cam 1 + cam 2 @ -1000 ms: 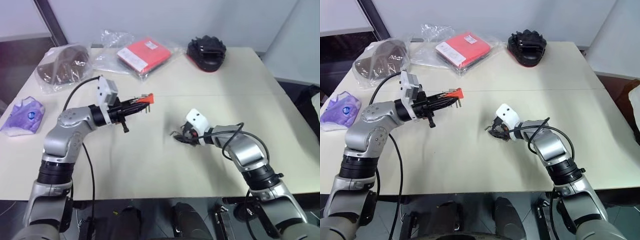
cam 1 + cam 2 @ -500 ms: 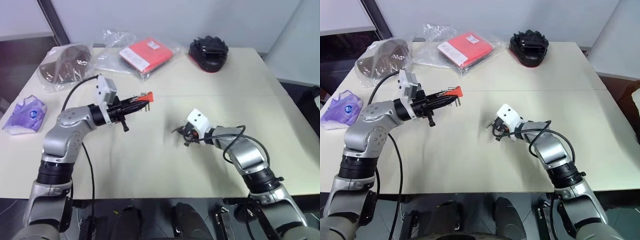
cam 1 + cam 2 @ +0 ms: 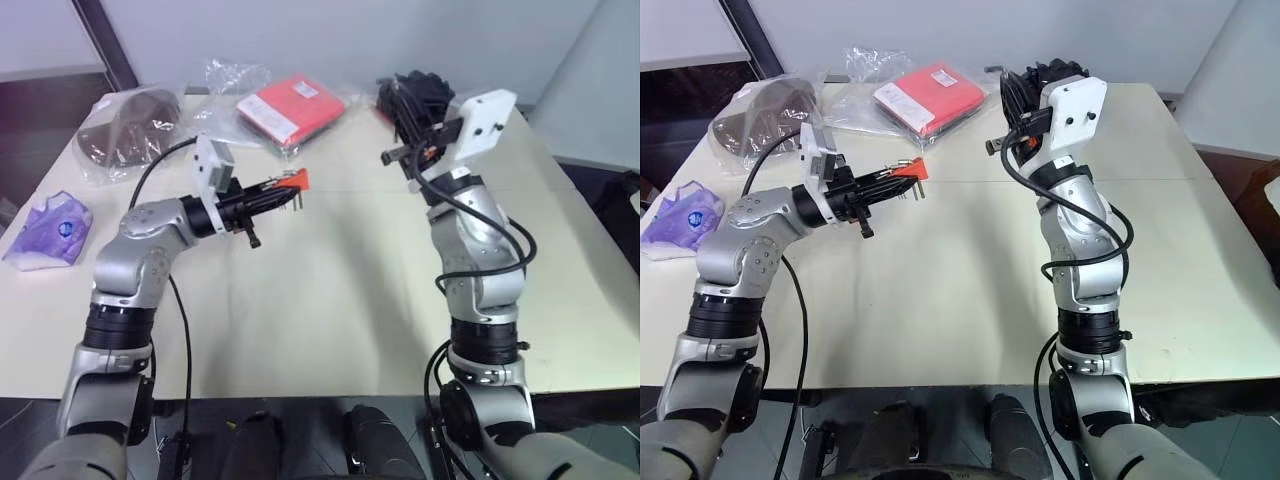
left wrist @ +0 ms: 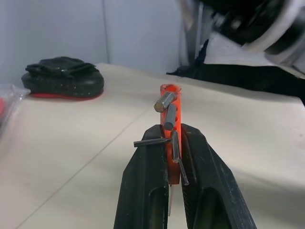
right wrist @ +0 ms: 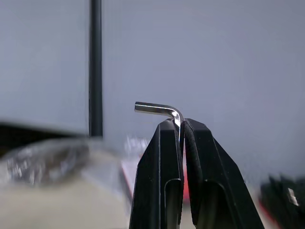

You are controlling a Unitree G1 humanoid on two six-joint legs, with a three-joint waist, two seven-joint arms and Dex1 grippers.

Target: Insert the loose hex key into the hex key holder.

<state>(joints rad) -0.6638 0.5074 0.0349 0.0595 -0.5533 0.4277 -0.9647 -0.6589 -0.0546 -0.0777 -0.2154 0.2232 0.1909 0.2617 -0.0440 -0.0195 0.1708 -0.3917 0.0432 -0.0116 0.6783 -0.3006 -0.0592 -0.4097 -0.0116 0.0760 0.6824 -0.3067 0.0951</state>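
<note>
Now, with the right gripper (image 5: 180, 125) pinching the loose hex key (image 5: 157, 109) aloft at two o'clock of the left gripper (image 4: 175, 138)'s clamped hex key holder (image 4: 169, 102), align its shank squarely with an empty slot.

One loose hex key (image 5: 162, 109), one holder (image 4: 170, 119)

left fingers (image 3: 880, 183) grip hex key holder (image 3: 908, 171) | right arm raised above table (image 3: 940, 300) | red packet (image 3: 930, 97) behind
</note>
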